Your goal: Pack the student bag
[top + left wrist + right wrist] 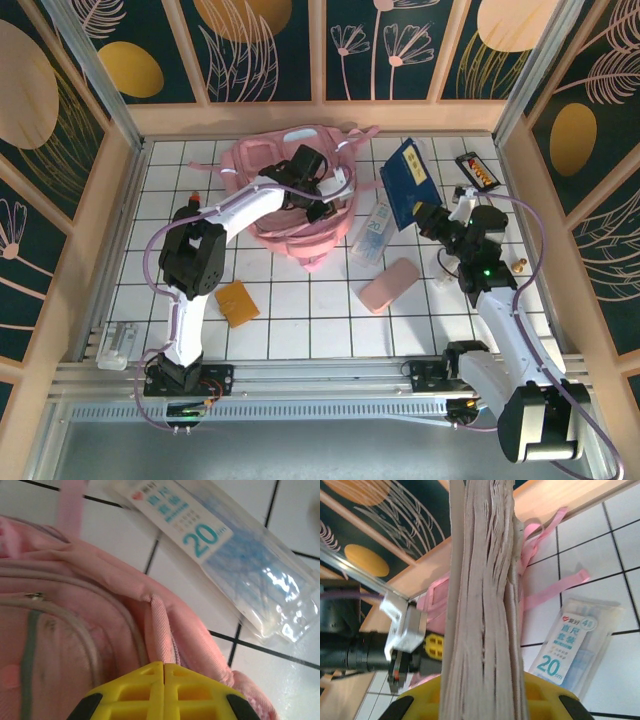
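The bag (288, 236) sits by the table's (300, 320) far edge, midway along. The left gripper (164, 677), pressed together, pinches its right rim. The right gripper (432, 216) clamps a book (405, 178) upright just right of the bag; the opening lies to its left.

The large soft pink fabric backpack (290, 235) is set far-centre on the white gridded table (300, 325). Just right of it a clear plastic ruler pouch (372, 235) is laid, a small flat pink case (388, 285) nearer. Right of the pouch, a blue softcover book (408, 180) is held, apparently on edge, in the right gripper (428, 213).
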Controlling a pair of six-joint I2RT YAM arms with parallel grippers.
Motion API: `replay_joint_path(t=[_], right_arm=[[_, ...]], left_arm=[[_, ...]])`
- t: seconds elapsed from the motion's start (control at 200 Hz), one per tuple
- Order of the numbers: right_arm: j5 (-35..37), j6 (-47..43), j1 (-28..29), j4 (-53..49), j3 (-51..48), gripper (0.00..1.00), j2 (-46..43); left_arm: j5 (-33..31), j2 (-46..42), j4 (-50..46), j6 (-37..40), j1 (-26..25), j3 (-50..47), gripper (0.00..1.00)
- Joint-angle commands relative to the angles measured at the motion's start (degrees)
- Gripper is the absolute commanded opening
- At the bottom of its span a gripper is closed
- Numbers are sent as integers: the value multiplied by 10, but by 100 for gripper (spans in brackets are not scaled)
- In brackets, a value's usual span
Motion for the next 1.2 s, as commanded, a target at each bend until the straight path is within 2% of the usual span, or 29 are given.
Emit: replay_joint_path(t=[0.0, 0.075, 0.165, 0.235, 0.32, 0.405, 0.525, 0.601, 0.761, 0.861, 0.931, 1.031, 1.101, 1.196], right_arm=[[-81, 11, 3, 25, 25, 0, -3], [-114, 32, 3, -16, 50, 0, 13], [-140, 74, 3, -84, 76, 0, 36], [-192, 92, 3, -116, 89, 0, 60], [-239, 133, 11, -116, 79, 0, 74], [-265, 177, 43, -91, 68, 0, 85], [-216, 246, 122, -40, 70, 0, 121], [-185, 314, 161, 35, 74, 0, 163], [-46, 483, 207, 114, 112, 0, 267], [22, 556, 223, 183, 160, 0, 358], [23, 576, 235, 241, 226, 0, 433], [8, 602, 247, 263, 324, 0, 517], [2, 609, 249, 250, 366, 0, 546], [36, 618, 249, 217, 382, 0, 563]], left_arm=[[-73, -42, -1, -56, 3, 66, 0], [-72, -54, -9, -71, 13, 106, 0], [-96, -58, 4, -128, 24, 152, 0], [-108, -63, 19, -150, 29, 167, 0], [-136, -64, 39, -182, 30, 182, 0], [-127, -62, 46, -204, 30, 200, 0], [-131, -69, 76, -239, 30, 205, 0], [-123, -73, 88, -243, 30, 209, 0], [-118, -76, 87, -243, 30, 220, 0], [-106, -84, 87, -245, 30, 215, 0], [-108, -87, 90, -247, 30, 213, 0], [-104, -92, 101, -253, 30, 215, 0], [-107, -95, 110, -251, 30, 215, 0], [-100, -96, 111, -247, 30, 222, 0]])
